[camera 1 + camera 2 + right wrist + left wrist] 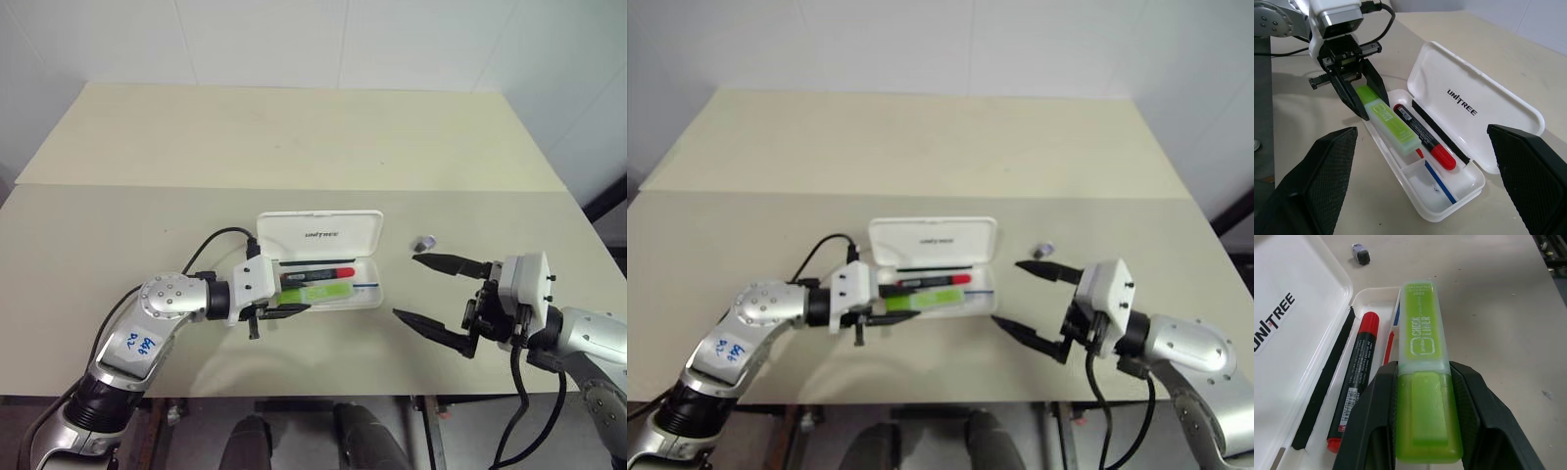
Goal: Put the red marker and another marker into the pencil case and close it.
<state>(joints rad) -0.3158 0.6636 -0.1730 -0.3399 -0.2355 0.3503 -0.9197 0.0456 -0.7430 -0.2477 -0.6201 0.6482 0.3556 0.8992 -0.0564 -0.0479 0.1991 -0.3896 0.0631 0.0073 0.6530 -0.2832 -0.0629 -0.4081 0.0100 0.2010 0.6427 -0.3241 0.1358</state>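
Observation:
The white pencil case (294, 231) lies open at the table's middle, its lid with dark lettering standing up at the back. The red marker (318, 275), black with a red cap, lies inside along the hinge side. My left gripper (297, 298) is shut on the rear end of the lime-green highlighter (331, 291). The highlighter (1388, 122) reaches over the case's front wall, beside the red marker (1422, 134). Whether it rests on the case floor I cannot tell. My right gripper (407, 286) stands wide open just right of the case, with nothing between its fingers.
A small grey cap-like bit (424, 242) lies on the table right of the case, just behind my right gripper's upper finger. The case's right-end compartment (1449, 188) holds a blue stripe. A seam crosses the table behind the case.

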